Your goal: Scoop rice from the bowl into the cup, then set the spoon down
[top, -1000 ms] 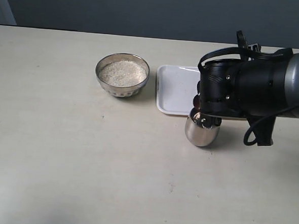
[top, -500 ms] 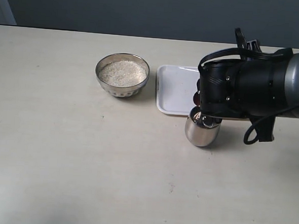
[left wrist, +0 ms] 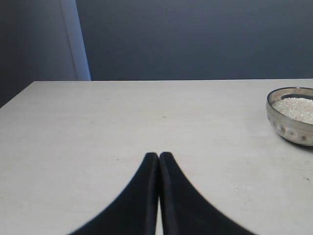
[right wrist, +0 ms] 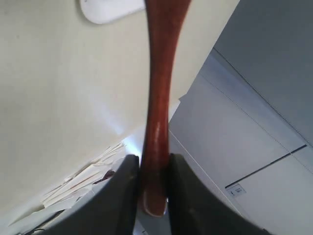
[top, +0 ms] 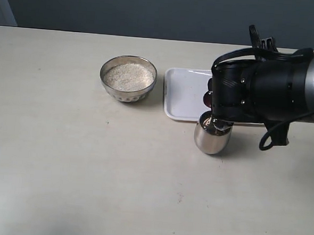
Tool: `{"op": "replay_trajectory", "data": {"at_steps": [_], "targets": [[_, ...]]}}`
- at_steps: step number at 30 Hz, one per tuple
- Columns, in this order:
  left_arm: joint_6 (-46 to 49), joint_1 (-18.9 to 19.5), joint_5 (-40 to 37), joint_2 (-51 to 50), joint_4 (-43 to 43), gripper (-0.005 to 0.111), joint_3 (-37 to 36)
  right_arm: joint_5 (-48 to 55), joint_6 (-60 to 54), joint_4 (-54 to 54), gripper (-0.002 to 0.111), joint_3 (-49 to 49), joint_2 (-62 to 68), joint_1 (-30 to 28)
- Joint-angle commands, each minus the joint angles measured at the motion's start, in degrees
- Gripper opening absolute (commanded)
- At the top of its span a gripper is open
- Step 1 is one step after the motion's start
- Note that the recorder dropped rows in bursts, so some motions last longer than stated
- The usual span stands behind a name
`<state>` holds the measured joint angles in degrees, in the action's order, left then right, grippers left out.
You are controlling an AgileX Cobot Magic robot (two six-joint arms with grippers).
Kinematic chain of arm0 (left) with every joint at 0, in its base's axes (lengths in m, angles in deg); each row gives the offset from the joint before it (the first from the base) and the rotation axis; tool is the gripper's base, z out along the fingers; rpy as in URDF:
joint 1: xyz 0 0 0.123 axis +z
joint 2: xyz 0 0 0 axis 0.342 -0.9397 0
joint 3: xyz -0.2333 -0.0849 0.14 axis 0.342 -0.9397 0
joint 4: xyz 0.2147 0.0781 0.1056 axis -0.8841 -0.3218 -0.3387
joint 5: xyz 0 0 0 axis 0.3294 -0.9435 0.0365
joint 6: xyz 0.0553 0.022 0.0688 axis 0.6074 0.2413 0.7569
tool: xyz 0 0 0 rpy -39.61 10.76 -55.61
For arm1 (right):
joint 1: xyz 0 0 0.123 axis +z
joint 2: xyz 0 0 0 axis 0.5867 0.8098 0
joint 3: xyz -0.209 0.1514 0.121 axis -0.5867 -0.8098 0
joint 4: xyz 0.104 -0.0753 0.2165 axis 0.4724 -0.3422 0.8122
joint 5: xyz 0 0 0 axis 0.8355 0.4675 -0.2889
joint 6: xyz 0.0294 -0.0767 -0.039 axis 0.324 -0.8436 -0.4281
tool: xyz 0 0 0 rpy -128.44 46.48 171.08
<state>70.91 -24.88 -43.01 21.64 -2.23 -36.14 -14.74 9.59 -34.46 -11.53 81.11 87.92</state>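
The spoon (right wrist: 159, 98) is glossy reddish-brown wood, a slim handle that narrows at the middle and ends in a rounded butt. My right claw (right wrist: 155, 164) is clenched on that butt end, one dark finger (right wrist: 124, 191) pressed to each side. The handle runs away from the fingers and out of the wrist view, so I cannot see its head there. From outside, only a small dark-red bit of the spoon (top: 206, 99) shows at the edge of my right arm (top: 265, 92), just above the rim of the cup (top: 211, 139). My wrist hides the cup's mouth, so I cannot tell whether the head is inside it.

The cup is shiny, rounded steel, and it stands upright just at the near edge of a white tray (top: 185, 95). The bowl (top: 128, 78), wide and shallow steel, sits just left of the tray and holds a pale, level heap of rice (top: 128, 76).

My left claw (left wrist: 159, 159) is closed on nothing, its tips pressed together above the bare table (top: 89, 172), with the bowl off to one side.

The table is pale cream with a few small dark specks. Behind it is a dark grey-blue wall (top: 153, 10).
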Motion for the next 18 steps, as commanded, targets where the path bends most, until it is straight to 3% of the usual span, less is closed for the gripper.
{"op": "replay_trajectory", "data": {"at_steps": [1,18], "targets": [[-0.2,-0.5,0.3,0.0,0.0,0.001,-0.3,0.1,0.4,-0.7,0.000,-0.2,-0.7,0.1],[-0.2,-0.5,0.3,0.0,0.0,0.001,-0.3,0.1,4.9,-5.7,0.000,-5.8,-4.2,1.9]]}}
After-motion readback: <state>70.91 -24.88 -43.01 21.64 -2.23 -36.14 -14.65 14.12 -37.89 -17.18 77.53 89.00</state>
